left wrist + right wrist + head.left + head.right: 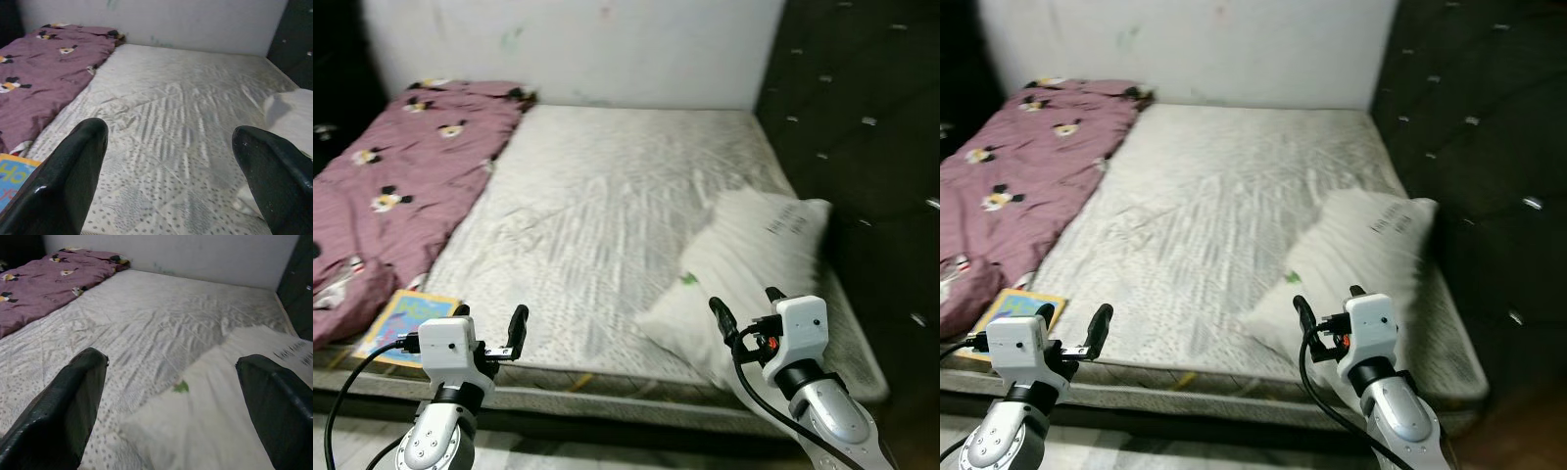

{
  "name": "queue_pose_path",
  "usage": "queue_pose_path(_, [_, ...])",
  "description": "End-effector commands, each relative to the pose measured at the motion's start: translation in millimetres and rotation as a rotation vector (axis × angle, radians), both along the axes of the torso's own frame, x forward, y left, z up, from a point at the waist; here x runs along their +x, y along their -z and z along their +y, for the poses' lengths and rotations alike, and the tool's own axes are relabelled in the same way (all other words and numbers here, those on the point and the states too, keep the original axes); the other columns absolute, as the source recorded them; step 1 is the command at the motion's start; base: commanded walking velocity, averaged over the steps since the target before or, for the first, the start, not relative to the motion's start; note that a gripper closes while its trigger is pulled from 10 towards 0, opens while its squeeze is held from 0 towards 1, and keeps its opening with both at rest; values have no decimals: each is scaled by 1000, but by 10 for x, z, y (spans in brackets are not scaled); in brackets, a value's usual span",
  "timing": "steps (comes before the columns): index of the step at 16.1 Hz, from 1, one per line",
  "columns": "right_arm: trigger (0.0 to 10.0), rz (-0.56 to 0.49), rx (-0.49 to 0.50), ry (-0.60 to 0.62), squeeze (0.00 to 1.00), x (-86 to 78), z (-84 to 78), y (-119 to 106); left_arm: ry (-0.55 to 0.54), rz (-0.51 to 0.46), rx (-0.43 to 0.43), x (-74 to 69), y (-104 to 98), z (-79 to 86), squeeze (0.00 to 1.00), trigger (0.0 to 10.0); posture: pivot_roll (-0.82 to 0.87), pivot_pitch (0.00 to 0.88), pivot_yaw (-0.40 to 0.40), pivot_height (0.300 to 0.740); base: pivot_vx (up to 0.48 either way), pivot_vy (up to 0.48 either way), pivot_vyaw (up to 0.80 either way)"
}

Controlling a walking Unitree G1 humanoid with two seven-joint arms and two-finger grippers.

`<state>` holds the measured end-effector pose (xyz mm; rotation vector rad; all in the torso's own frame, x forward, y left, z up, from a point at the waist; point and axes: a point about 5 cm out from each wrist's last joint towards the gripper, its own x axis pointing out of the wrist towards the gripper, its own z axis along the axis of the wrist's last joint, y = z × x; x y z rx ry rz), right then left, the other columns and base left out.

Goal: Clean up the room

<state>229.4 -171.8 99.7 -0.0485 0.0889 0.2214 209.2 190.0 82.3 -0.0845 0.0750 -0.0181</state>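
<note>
A big bed with a white quilted mattress [607,225] takes up the middle of the frame. A soft white pillow with dark writing on it [744,264] lies crooked at the lower right of the mattress, close to the dark padded headboard [862,127] on the right. A purple blanket with little cartoon animals on it [401,166] is bunched up at the upper left. A flat blue and yellow picture book [406,318] lies at the lower left, just beside the blanket.

The left gripper [489,333] is at the bottom left, above the bed's edge. Its two black fingers are wide apart and hold nothing. The right gripper [744,313] is at the bottom right, right in front of the pillow. It is wide open too, with nothing in it.

I think the tidying is just starting. The pillow looks like the next thing to grab, so the right gripper must reach forward, close on its near edge, and pull it straight
</note>
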Motion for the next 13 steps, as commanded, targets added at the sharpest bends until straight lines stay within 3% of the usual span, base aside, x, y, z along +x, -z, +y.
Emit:
queue_pose_path(1, [10000,8,-6,-5,0,18,11,7,-2,-2,5,11,-5,14,0,10000,-2,0,16,740,326,0,0])
queue_pose_path(10, [10000,6,-15,-8,0,43,29,13,-14,4,15,50,-7,-1,0,10000,-4,0,16,740,301,0,0])
queue_pose_path(13, [10000,8,-18,-9,0,48,30,25,-52,24,46,76,13,13,0,10000,-4,0,16,740,0,0,0])
